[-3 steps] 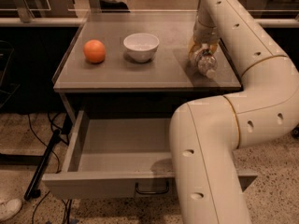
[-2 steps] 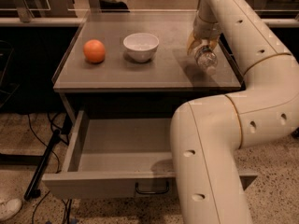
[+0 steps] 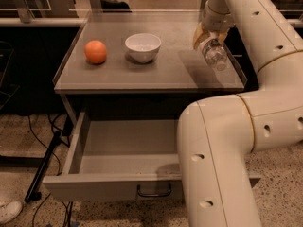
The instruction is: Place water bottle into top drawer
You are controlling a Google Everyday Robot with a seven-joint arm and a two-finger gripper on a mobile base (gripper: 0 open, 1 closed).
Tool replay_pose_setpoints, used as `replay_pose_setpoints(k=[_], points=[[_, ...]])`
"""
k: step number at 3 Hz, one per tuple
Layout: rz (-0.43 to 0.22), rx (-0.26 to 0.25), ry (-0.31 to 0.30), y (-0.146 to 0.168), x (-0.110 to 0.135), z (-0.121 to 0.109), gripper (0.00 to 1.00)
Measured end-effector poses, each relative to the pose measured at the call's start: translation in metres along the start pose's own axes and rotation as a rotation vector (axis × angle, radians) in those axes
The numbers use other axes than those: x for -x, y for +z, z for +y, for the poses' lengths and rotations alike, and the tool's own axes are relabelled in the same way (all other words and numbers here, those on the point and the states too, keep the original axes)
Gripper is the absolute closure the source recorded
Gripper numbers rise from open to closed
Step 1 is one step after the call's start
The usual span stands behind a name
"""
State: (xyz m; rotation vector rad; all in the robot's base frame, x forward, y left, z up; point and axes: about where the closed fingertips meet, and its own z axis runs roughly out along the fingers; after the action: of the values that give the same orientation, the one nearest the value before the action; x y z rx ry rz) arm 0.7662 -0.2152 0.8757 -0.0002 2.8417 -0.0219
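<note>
My gripper (image 3: 211, 42) hangs over the right part of the grey cabinet top (image 3: 142, 74), shut on the water bottle (image 3: 214, 55). The clear crinkled bottle is lifted off the surface and tilts down toward the right front edge. The top drawer (image 3: 94, 186) stands pulled open below the tabletop, its inside bare grey metal, with a dark curved handle (image 3: 154, 192) on the front panel. My large white arm (image 3: 222, 141) covers the drawer's right side.
An orange (image 3: 95, 51) and a white bowl (image 3: 142, 47) sit on the left and middle of the cabinet top. A dark bar and cables (image 3: 45, 167) lie on the speckled floor to the left. A shoe tip (image 3: 8, 212) shows at the lower left.
The gripper has raised the water bottle off the cabinet top and carried it slightly up and to the right; the bottle now hangs clear of the surface. The drawer, orange and bowl stay put.
</note>
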Motion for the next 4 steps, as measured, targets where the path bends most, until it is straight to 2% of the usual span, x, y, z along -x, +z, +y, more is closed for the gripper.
replay_pose_setpoints(k=[1,2,3,4], points=[[-0.013,0.029,-0.001,0.001,0.002,0.001,1.0],[-0.038,0.062,-0.01,-0.016,-0.001,-0.008,1.0],[-0.063,0.077,-0.032,-0.047,-0.014,-0.031,1.0],[-0.067,0.091,-0.03,-0.045,-0.013,-0.031,1.0]])
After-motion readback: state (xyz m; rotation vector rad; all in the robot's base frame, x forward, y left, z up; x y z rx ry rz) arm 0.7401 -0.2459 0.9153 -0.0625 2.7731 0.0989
